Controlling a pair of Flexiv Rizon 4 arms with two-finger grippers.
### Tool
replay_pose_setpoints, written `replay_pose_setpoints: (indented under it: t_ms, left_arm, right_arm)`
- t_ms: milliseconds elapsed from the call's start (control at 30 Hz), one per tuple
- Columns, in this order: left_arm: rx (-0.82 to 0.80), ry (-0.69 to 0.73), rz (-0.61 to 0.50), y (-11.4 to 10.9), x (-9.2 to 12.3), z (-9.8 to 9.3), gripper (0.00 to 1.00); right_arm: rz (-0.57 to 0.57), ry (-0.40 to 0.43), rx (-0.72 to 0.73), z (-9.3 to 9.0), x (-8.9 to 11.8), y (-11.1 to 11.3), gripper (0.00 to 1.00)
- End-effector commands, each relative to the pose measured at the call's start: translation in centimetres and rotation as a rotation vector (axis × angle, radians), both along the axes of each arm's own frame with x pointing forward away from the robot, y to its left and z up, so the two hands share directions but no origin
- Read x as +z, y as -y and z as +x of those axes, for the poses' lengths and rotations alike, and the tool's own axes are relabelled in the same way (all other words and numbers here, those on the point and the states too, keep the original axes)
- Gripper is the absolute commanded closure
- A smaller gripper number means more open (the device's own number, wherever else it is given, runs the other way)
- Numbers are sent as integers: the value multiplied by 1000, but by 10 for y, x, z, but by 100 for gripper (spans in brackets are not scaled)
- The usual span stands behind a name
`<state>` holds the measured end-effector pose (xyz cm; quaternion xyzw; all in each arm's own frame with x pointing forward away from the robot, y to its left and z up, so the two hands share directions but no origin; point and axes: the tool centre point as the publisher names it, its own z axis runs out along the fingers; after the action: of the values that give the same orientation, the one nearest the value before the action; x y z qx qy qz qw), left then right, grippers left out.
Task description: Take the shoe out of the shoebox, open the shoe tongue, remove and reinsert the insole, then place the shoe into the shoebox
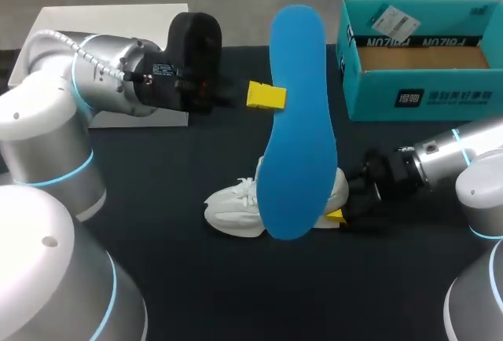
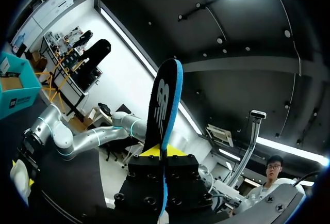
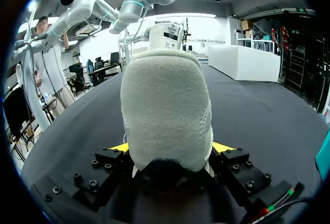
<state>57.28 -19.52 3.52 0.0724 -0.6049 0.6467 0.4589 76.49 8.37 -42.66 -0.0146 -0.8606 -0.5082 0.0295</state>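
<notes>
My left gripper (image 1: 267, 96) is raised above the table and shut on the edge of a blue insole (image 1: 297, 137), which stands on end. In the left wrist view the insole (image 2: 164, 105) shows its black underside and rises straight out between the shut yellow tips of the left gripper (image 2: 162, 152). The white shoe (image 1: 232, 203) lies on the black table below the insole, toe to the left. My right gripper (image 1: 336, 215) is shut on its heel. In the right wrist view the heel (image 3: 165, 105) fills the gap between the fingers of the right gripper (image 3: 170, 149).
The teal shoebox (image 1: 416, 97) stands open at the back right, with a tag inside. A white box (image 1: 110, 23) sits at the back left behind my left arm. Bare black table (image 1: 173, 270) lies in front of the shoe.
</notes>
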Motion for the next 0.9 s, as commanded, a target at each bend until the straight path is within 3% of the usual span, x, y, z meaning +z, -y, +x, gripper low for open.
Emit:
replay_pose_setpoints:
  t_ms: [33,367,400,433,467,900]
  left_arm:
    - [2,-1,-6,-1,-1,-5,100]
    - [2,-1,-6,-1,-1,-5,100]
    - [2,-1,-6,-1,-1,-5,100]
    - [2,-1,-6,-1,-1,-5,100]
    - [2,-1,-6,-1,-1,-5,100]
    - [2,-1,-6,-1,-1,-5,100]
  right_arm:
    - [-3,0,-1,-1,-5,-3,100]
    - [-3,0,-1,-1,-5,-3,99]
    - [-3,0,-1,-1,-5,-3,80]
    - [-3,0,-1,-1,-5,-3,51]
    - [-3,0,-1,-1,-5,-3,0]
    - [-27,-10,-8,-1,-6,-1,0]
